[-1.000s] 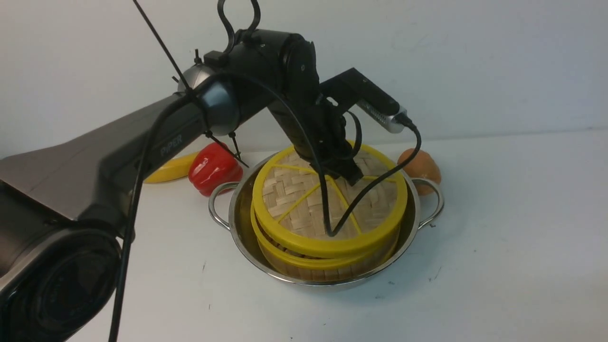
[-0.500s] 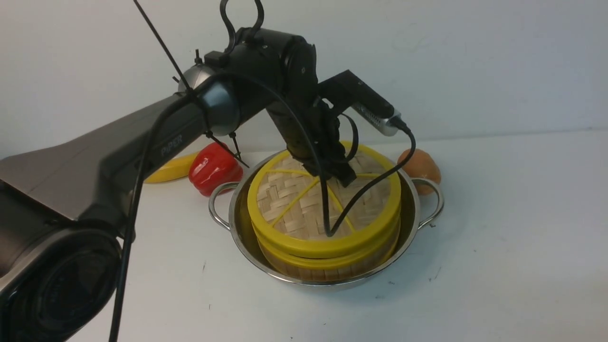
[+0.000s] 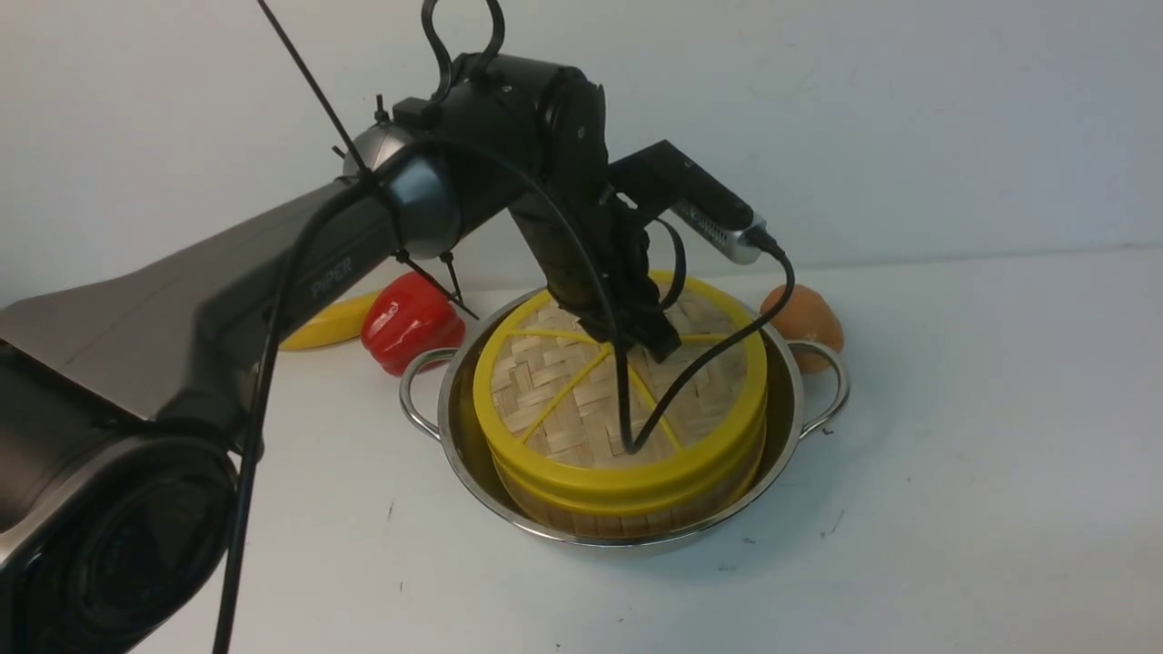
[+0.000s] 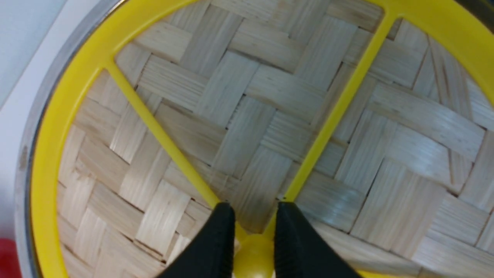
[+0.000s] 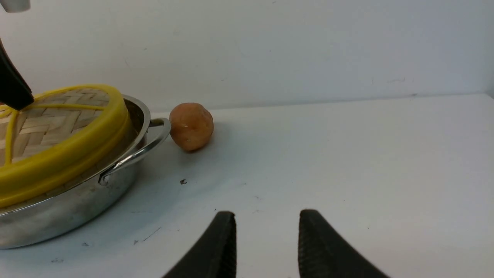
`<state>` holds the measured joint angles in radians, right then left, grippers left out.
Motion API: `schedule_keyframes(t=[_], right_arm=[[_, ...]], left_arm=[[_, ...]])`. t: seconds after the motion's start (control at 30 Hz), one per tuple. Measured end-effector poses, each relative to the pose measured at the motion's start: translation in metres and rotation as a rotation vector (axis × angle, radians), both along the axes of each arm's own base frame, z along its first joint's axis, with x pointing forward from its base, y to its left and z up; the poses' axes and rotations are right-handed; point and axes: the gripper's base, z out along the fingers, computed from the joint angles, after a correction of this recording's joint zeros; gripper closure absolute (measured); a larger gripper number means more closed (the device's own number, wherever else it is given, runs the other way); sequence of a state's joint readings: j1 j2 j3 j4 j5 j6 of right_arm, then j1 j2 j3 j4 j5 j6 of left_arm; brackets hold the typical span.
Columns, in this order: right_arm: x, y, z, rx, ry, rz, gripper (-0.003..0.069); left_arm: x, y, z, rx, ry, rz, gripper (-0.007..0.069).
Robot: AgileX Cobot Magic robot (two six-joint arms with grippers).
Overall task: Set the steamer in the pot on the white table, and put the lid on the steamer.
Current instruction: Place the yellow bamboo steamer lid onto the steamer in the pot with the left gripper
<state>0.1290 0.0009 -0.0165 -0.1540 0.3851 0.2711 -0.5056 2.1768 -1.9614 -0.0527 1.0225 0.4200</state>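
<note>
A wide, shallow, shiny stainless-steel pot (image 3: 454, 427) with two looped wire handles sits on a plain white tabletop (image 3: 954, 436) marked with a few small dark specks. Inside the pot stands the round bamboo steamer basket with yellow rim bands (image 3: 627, 516), only its side wall showing. Resting flat on top of the steamer is the round woven-bamboo lid with a thick yellow rim and yellow spokes (image 3: 554, 413). The left gripper (image 4: 252, 247), black and reaching down from the dark left arm, is clenched around the lid's small yellow central knob, its two fingers (image 4: 216, 239) pressing either side of the knob in the left wrist view. The right gripper (image 5: 266, 243) hovers low over bare tabletop, off to the pot's right, its two black fingers parted with nothing between them. Behind the pot on the left lie a red bell pepper (image 3: 409, 322) and a yellow banana-like object (image 3: 327, 327); just behind the pot's right handle sits a round orange-brown object (image 3: 809, 313).
</note>
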Motion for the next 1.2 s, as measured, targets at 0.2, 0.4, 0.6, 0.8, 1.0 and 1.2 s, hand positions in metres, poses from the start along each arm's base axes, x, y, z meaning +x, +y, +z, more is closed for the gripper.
schedule_keyframes(t=[0.2,0.4,0.6,0.8,1.0,1.2], right_arm=[[0.0,0.0,0.0,0.0,0.0,0.0,0.0416],[0.0,0.0,0.0,0.0,0.0,0.0,0.0416],[0.0,0.0,0.0,-0.001,0.0,0.0,0.0416],[0.0,0.0,0.0,0.0,0.0,0.0,0.0416],[0.0,0.0,0.0,0.0,0.0,0.0,0.0416],[0.0,0.0,0.0,0.0,0.0,0.0,0.0416]], left_arm=[[-0.0008,0.0001,0.0003,0.004,0.012,-0.003,0.0489],[-0.0008,-0.0007,-0.0009,-0.001,0.021,-0.003,0.0484],[-0.0009,-0.0008,-0.0031,-0.002,0.034,-0.002,0.0478],[-0.0007,-0.002,-0.0055,-0.007,0.048,-0.001,0.044],[-0.001,-0.0021,-0.0058,-0.011,0.058,0.0,0.04],[-0.001,-0.0015,-0.0065,-0.013,0.067,0.018,0.0449]])
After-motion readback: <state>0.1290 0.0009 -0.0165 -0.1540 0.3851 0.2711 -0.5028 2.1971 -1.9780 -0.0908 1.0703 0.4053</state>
